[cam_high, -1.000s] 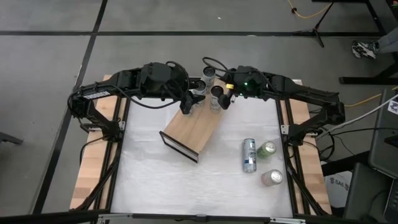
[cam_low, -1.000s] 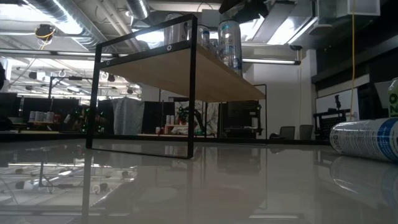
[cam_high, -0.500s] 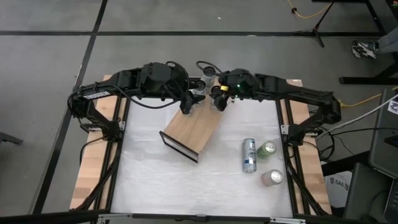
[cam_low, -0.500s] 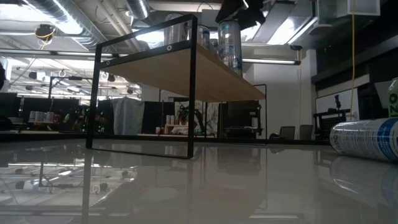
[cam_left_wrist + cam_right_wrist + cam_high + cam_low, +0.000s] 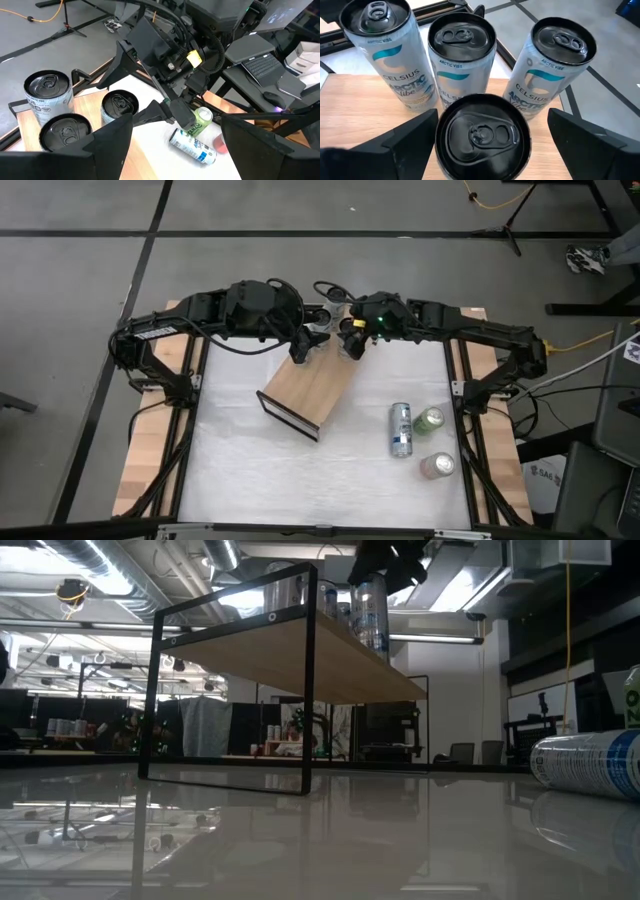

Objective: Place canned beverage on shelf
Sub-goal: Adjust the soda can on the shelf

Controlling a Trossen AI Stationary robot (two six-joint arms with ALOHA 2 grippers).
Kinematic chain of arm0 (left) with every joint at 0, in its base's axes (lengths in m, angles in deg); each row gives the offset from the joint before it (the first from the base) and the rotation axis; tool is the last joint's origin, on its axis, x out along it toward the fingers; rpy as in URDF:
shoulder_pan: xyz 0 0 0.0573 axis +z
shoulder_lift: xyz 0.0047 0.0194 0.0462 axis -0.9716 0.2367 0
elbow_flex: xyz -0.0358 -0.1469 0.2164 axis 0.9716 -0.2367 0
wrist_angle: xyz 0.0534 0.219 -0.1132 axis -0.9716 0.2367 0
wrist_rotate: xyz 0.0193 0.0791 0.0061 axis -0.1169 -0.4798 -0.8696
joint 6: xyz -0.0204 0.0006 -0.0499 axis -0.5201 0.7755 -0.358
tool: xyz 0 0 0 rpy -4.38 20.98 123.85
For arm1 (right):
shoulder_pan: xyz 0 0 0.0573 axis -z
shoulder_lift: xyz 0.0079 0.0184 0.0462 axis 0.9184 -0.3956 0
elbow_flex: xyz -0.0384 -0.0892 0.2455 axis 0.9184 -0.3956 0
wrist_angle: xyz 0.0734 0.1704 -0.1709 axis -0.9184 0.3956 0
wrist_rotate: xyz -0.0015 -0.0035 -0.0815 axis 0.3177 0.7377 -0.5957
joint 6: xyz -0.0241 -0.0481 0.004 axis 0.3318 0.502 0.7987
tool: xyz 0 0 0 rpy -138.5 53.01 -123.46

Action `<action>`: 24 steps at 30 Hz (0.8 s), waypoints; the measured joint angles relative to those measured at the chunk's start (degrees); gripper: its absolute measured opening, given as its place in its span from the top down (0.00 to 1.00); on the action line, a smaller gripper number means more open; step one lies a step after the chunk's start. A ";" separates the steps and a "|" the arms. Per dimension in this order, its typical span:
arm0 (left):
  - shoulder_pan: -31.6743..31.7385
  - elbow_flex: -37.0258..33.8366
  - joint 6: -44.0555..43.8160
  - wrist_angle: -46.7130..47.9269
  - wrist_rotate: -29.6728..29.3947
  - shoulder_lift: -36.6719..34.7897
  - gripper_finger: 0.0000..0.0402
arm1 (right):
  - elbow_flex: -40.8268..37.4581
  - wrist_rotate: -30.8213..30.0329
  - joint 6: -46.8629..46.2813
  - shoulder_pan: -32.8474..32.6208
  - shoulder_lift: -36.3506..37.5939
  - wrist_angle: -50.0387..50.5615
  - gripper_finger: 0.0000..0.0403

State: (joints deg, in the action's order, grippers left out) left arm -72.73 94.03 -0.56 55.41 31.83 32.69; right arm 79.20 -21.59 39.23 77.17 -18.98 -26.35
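Right gripper (image 5: 348, 340), its fingers spread wide on either side of a silver can (image 5: 482, 136) without visibly clamping it, hovers over the far end of the shelf (image 5: 312, 392), the light-wood board with black frame ends that lies diagonally across the white table (image 5: 300, 480). Its own wrist camera alone shows the detail: the nearest can stands upright on the wood between the two dark fingers (image 5: 405, 137), with three more upright cans (image 5: 461, 60) grouped close behind it at the board's edge. From overhead, those cans are largely hidden under the two arms. Left gripper (image 5: 305, 348) waits just beside, over the same end of the shelf, fingers parted and holding nothing; its wrist view looks past three can tops (image 5: 48, 95) to the other arm's gripper (image 5: 175, 110). Only the table-level camera shows the shelf (image 5: 300, 650) raised on its frame, the cans (image 5: 368, 610) standing on top. Well apart, near the table's right side, a silver and blue can (image 5: 401, 429) lies on its side beside an upright green can (image 5: 430, 420) and an upright pink can (image 5: 437, 466).
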 joint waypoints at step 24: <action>-0.02 0.00 -0.02 -0.02 0.00 0.00 0.25 | 0.00 1.19 0.15 0.05 0.02 1.25 0.40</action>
State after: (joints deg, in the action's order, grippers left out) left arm -72.75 94.03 -0.58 55.39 31.83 32.69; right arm 79.20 -20.40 39.38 77.22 -18.96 -25.10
